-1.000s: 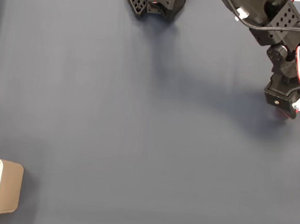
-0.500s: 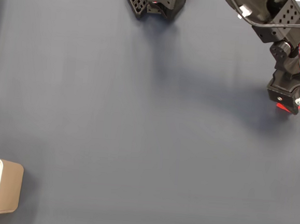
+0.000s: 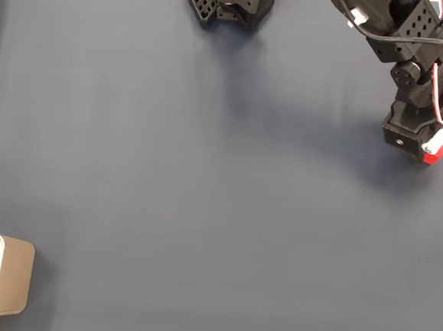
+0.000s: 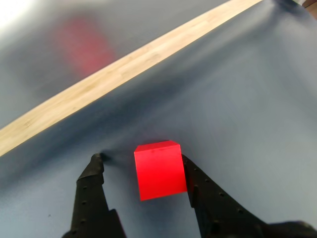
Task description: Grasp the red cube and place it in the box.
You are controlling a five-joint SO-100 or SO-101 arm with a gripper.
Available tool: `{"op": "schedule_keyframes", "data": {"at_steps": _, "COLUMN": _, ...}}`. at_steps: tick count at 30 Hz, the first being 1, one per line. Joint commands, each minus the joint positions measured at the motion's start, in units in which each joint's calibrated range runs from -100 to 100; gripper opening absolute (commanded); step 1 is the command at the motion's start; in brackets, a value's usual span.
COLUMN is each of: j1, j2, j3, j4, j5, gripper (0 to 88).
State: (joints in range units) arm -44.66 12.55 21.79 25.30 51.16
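Note:
The red cube (image 4: pixel 158 169) rests on the dark blue cloth between my gripper's (image 4: pixel 140 159) two black fingers. It lies against the right finger (image 4: pixel 198 186), and a strip of cloth shows between it and the left finger (image 4: pixel 94 178), so the jaws stand open around it. In the fixed view the gripper (image 3: pixel 423 157) is at the far right, and a sliver of the red cube (image 3: pixel 431 157) peeks out under the black head's lower right corner. The beige box (image 3: pixel 14 279) stands at the bottom left corner, far from the gripper, with its white inside showing.
A second arm's black gripper (image 3: pixel 230 1) sits at the top edge of the fixed view. A light wooden table edge (image 4: pixel 124 67) runs diagonally behind the cube in the wrist view. Dark blue cloth (image 3: pixel 205 179) covers the wide stretch between gripper and box.
In the fixed view the gripper head has shifted up and a little left. The red patch, first faint below the head, now shows at its lower right corner.

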Motion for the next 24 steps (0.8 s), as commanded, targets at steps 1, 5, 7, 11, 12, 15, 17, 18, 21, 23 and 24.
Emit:
{"op": "schedule_keyframes", "data": {"at_steps": 1, "j1": -0.1, "j2": -5.3, "j3": 1.1, "j4": 0.2, "j5": 0.6, "gripper": 34.2}}
{"op": "schedule_keyframes", "data": {"at_steps": 5, "j1": 0.2, "j2": -6.5, "j3": 2.8, "j4": 0.0, "j5": 1.0, "gripper": 34.0}}
{"op": "schedule_keyframes", "data": {"at_steps": 7, "j1": 0.4, "j2": -7.2, "j3": 3.3, "j4": -0.4, "j5": 1.1, "gripper": 33.7}}
{"op": "schedule_keyframes", "data": {"at_steps": 11, "j1": 0.6, "j2": -8.3, "j3": 3.3, "j4": -0.8, "j5": 1.2, "gripper": 30.3}}
{"op": "schedule_keyframes", "data": {"at_steps": 12, "j1": 0.6, "j2": -8.5, "j3": 3.2, "j4": -0.9, "j5": 1.3, "gripper": 28.7}}
{"op": "schedule_keyframes", "data": {"at_steps": 15, "j1": 0.7, "j2": -8.9, "j3": 3.2, "j4": -0.9, "j5": 1.6, "gripper": 24.3}}
{"op": "schedule_keyframes", "data": {"at_steps": 17, "j1": 0.8, "j2": -9.3, "j3": 3.2, "j4": -1.4, "j5": 1.7, "gripper": 20.4}}
{"op": "schedule_keyframes", "data": {"at_steps": 18, "j1": 0.9, "j2": -9.3, "j3": 3.2, "j4": -1.6, "j5": 1.8, "gripper": 18.2}}
{"op": "schedule_keyframes", "data": {"at_steps": 21, "j1": 1.3, "j2": -9.7, "j3": 3.2, "j4": -2.0, "j5": 2.1, "gripper": 14.8}}
{"op": "schedule_keyframes", "data": {"at_steps": 23, "j1": 1.5, "j2": -9.9, "j3": 3.3, "j4": -2.0, "j5": 2.5, "gripper": 12.8}}
{"op": "schedule_keyframes", "data": {"at_steps": 24, "j1": 1.5, "j2": -9.9, "j3": 3.4, "j4": -2.0, "j5": 2.8, "gripper": 12.0}}
